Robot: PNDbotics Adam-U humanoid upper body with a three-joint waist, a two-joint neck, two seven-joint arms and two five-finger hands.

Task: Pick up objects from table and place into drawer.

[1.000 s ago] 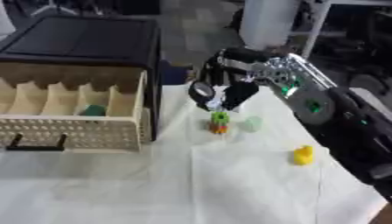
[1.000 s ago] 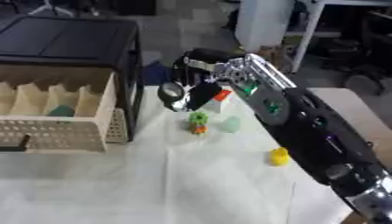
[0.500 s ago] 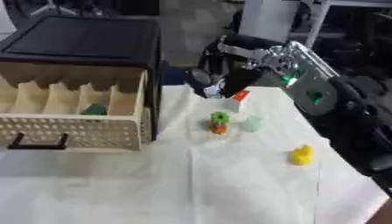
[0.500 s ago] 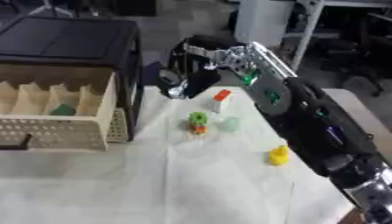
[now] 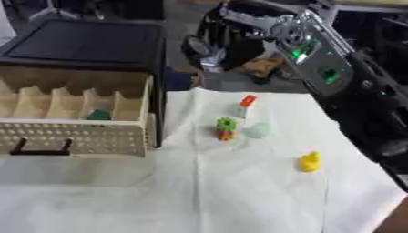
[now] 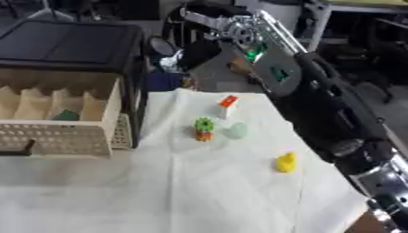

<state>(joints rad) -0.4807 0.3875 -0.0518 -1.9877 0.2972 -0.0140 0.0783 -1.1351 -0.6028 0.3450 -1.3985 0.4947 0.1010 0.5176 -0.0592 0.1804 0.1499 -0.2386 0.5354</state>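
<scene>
White cloth covered the worktop (image 5: 199, 191), with a cluttered workshop floor behind it. At the left sat a black cabinet (image 5: 88, 43) with its beige drawer (image 5: 76, 136) pulled open, showing slotted dividers and a small green object (image 5: 99, 114) in one compartment. Near the middle of the cloth stood a small green-topped toy (image 5: 226, 128), with a pale mint piece (image 5: 257, 131) just beside it, a little white block with an orange top (image 5: 245, 105) behind them, and a yellow duck (image 5: 310, 161) well apart to the right. The robot's right arm reached in from the right, its right hand (image 5: 209, 51) raised above the far edge of the worktop; whether its fingers held anything could not be told.
</scene>
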